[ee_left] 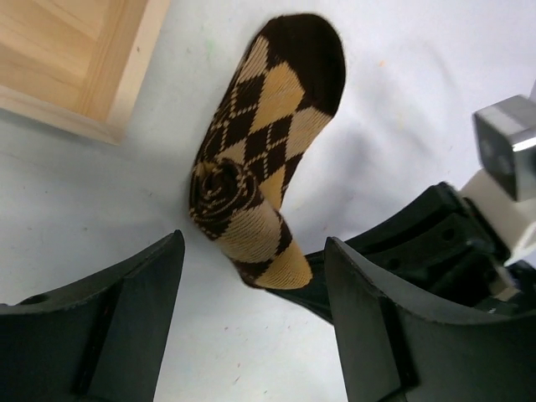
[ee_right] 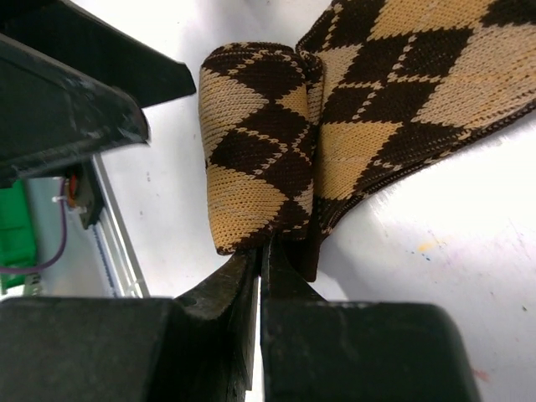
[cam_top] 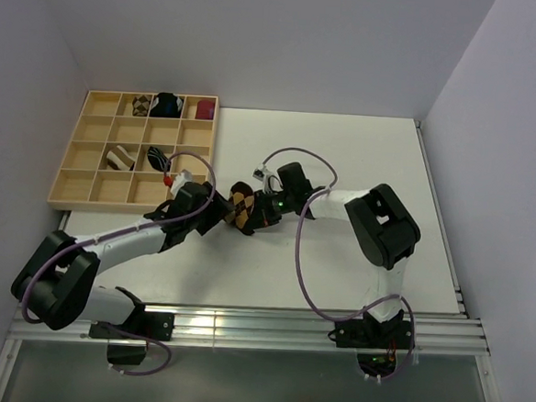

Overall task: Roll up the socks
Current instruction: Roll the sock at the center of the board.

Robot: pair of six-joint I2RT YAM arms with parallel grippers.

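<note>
A brown-and-tan argyle sock (cam_top: 241, 206) lies on the white table, partly rolled. In the left wrist view its roll (ee_left: 228, 194) sits near me and the flat toe end (ee_left: 293, 75) points away. My right gripper (ee_right: 263, 251) is shut on the roll's lower edge (ee_right: 255, 151). The left gripper (ee_left: 255, 285) stands open just short of the roll, its fingers (ee_left: 126, 318) on either side and touching nothing. In the top view the left gripper (cam_top: 219, 214) and the right gripper (cam_top: 260, 211) face each other across the sock.
A wooden compartment tray (cam_top: 102, 205) stands at the back left, its corner (ee_left: 75, 59) close to the sock. It holds a cream-and-brown striped bundle (cam_top: 119, 158), a black striped one (cam_top: 160, 159), an argyle one (cam_top: 141, 105), a black-and-blue one (cam_top: 169, 105) and a maroon one (cam_top: 203, 110).
</note>
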